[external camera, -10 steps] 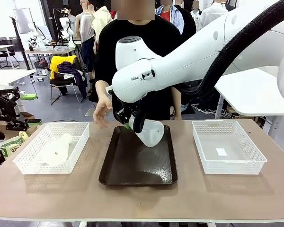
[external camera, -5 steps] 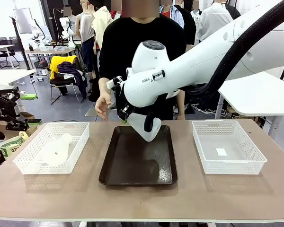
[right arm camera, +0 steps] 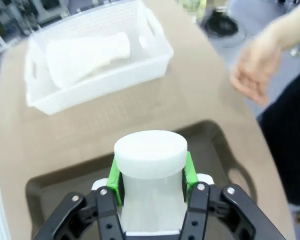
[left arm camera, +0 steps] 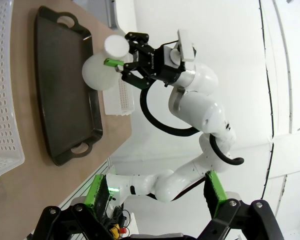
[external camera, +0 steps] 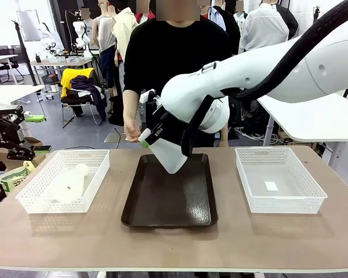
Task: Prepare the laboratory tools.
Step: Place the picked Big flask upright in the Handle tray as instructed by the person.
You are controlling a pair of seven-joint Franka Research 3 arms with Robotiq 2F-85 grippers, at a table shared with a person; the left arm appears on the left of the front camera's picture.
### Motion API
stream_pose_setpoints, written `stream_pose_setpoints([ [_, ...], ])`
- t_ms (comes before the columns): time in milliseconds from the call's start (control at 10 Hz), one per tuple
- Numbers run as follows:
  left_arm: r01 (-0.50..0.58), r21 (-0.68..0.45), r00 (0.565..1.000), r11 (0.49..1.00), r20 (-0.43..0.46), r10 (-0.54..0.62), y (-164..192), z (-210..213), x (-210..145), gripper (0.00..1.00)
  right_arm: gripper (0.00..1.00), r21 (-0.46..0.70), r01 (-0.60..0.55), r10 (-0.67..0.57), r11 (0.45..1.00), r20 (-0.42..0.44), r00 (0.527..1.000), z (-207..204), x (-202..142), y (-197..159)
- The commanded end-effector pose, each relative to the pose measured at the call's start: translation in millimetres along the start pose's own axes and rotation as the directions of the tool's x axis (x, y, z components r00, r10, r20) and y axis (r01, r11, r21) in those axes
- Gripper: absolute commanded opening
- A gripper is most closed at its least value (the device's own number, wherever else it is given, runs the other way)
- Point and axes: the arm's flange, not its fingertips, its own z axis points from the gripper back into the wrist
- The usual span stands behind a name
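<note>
The frosted white flask (external camera: pixel 169 153) hangs tilted over the dark tray (external camera: pixel 168 202), its neck clamped in the right gripper (right arm camera: pixel 151 175). The left wrist view shows the left gripper (left arm camera: pixel 155 181) spread wide.

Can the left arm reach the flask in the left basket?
Probably yes: the flask lies uncovered in the basket, the left gripper is open, and the right gripper is over the tray.
</note>
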Motion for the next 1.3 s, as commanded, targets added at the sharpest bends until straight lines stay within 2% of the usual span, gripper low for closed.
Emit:
stream_pose_setpoints([
  [0,0.015,-0.005,1.0,1.0,0.003,-0.015,0,1,0,1.0,0.0,0.033,-0.067,0.061,0.997,0.147,0.987,12,-26,3],
  [200,0.015,-0.005,1.0,1.0,0.003,-0.015,0,1,0,1.0,0.0,0.04,-0.105,0.09,0.994,0.281,0.956,9,-38,-2],
  [300,0.015,-0.005,1.0,1.0,0.003,-0.015,0,1,0,1.0,0.0,0.022,-0.096,0.084,0.995,0.315,0.946,8,-43,-5],
  [400,0.015,-0.005,1.0,1.0,0.003,-0.015,0,1,0,1.0,0.0,0.014,-0.07,0.063,0.997,0.296,0.953,6,-45,-7],
  [500,0.015,-0.005,1.0,1.0,0.003,-0.015,0,1,0,1.0,0.0,-0.052,0.059,-0.054,0.997,0.099,0.994,4,-41,-11],
  [600,0.015,-0.005,1.0,1.0,0.003,-0.015,0,1,0,1.0,0.0,0.013,-0.081,0.074,0.997,0.273,0.959,5,-22,-21],
  [800,0.015,-0.005,1.0,1.0,0.003,-0.015,0,1,0,1.0,0.0,0.013,-0.081,0.074,0.997,0.273,0.959,5,-22,-21],
  [900,0.015,-0.005,1.0,1.0,0.003,-0.015,0,1,0,1.0,0.0,-0.001,-0.05,0.049,0.999,0.236,0.971,3,-36,-20],
  [1100,0.015,-0.005,1.0,1.0,0.003,-0.015,0,1,0,1.0,0.0,0.072,-0.103,0.075,0.992,0.317,0.945,4,-42,-25],
  [1200,0.015,-0.005,1.0,1.0,0.003,-0.015,0,1,0,1.0,0.0,0.128,-0.103,0.045,0.986,0.391,0.919,8,-52,-29],
])
